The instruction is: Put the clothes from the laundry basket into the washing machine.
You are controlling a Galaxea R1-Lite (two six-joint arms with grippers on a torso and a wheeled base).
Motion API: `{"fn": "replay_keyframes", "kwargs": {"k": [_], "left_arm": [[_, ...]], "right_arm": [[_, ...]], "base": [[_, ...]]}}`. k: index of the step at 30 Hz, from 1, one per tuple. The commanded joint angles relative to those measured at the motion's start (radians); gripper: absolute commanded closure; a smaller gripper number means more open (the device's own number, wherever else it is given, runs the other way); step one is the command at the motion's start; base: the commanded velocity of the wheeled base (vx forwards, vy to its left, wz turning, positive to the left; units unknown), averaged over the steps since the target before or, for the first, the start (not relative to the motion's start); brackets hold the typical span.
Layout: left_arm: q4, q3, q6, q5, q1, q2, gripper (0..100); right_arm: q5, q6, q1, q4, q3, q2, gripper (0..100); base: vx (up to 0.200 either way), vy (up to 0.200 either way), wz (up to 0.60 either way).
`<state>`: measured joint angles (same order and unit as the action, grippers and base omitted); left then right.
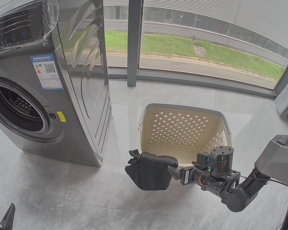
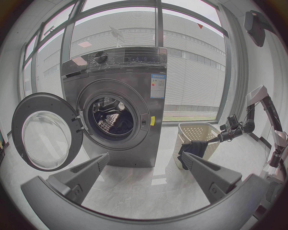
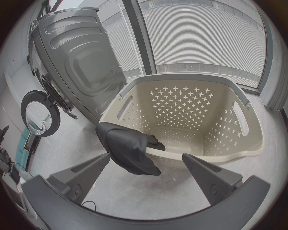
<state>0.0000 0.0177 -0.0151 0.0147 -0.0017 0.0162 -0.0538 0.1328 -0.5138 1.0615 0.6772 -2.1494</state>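
Nearest, low at the near left over the grey floor (image 1: 74, 194): left gripper (image 2: 144, 156), jaws spread wide, nothing between them. Points toward the washer (image 1: 51, 87), well apart from it.

Farther out on the right: right gripper (image 3: 146, 157), tilted downward and pointing left, jaws likewise wide apart and clasping nothing. Sits just beside a black garment (image 1: 150, 171), one fingertip close to the cloth; cannot tell whether touching.

Garment draped over the near left corner of the basket (image 1: 185, 108), most of it hanging down the outside, a small part folded over the rim to the inside.

Cream basket with star-shaped holes and a grey rim, upright on the floor to the right of the washer, near it but apart.

Washer door (image 2: 45, 131) swung fully open on the side away from the basket; more dark cloth (image 2: 121, 122) lying in the drum.

Behind everything, a tall window (image 1: 210, 32) with grass (image 1: 178, 46) beyond.
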Motion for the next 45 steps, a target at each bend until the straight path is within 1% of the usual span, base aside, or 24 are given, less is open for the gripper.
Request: {"fn": "replay_keyframes", "kwargs": {"k": [1, 9, 14, 18, 21, 26, 27, 31, 36, 42, 43, 45], "left_arm": [[0.000, -0.016, 0.000, 0.001, 0.000, -0.016, 0], [0.000, -0.016, 0.000, 0.001, 0.000, -0.016, 0], [0.000, -0.016, -0.002, 0.001, 0.000, -0.016, 0], [0.000, -0.016, -0.002, 0.001, 0.000, -0.016, 0], [0.000, -0.016, -0.002, 0.001, 0.000, -0.016, 0], [0.000, -0.016, -0.003, -0.001, 0.000, -0.016, 0], [0.000, -0.016, -0.003, 0.001, 0.000, -0.016, 0], [0.000, -0.016, -0.005, 0.001, 0.000, -0.016, 0], [0.000, -0.016, -0.005, 0.001, 0.000, -0.016, 0], [0.000, -0.016, -0.005, 0.001, 0.000, -0.016, 0], [0.000, -0.016, -0.006, 0.001, 0.000, -0.016, 0], [0.000, -0.016, -0.006, -0.001, 0.000, -0.016, 0]], "right_arm": [[0.005, -0.001, -0.014, 0.017, 0.035, -0.047, 0], [0.023, -0.001, -0.017, 0.022, 0.128, -0.133, 0], [0.026, -0.002, -0.018, 0.022, 0.163, -0.176, 0], [0.046, -0.002, -0.018, 0.058, 0.188, -0.208, 0], [0.048, -0.005, -0.017, 0.091, 0.202, -0.231, 0], [0.049, -0.013, -0.009, 0.101, 0.209, -0.247, 0], [0.049, -0.015, -0.009, 0.107, 0.209, -0.247, 100], [0.063, -0.015, -0.006, 0.126, 0.212, -0.245, 100], [0.068, -0.013, -0.003, 0.129, 0.203, -0.245, 100], [0.069, -0.013, -0.006, 0.149, 0.147, -0.191, 100], [0.069, -0.013, -0.012, 0.150, 0.116, -0.159, 100], [0.068, -0.013, -0.017, 0.155, 0.093, -0.130, 100]], "base": [[0.000, 0.000, 0.00], [0.000, 0.000, 0.00], [0.000, 0.000, 0.00], [0.000, 0.000, 0.00], [0.000, 0.000, 0.00], [0.000, 0.000, 0.00], [0.000, 0.000, 0.00], [0.000, 0.000, 0.00], [0.000, 0.000, 0.00], [0.000, 0.000, 0.00], [0.000, 0.000, 0.00], [0.000, 0.000, 0.00]]}}
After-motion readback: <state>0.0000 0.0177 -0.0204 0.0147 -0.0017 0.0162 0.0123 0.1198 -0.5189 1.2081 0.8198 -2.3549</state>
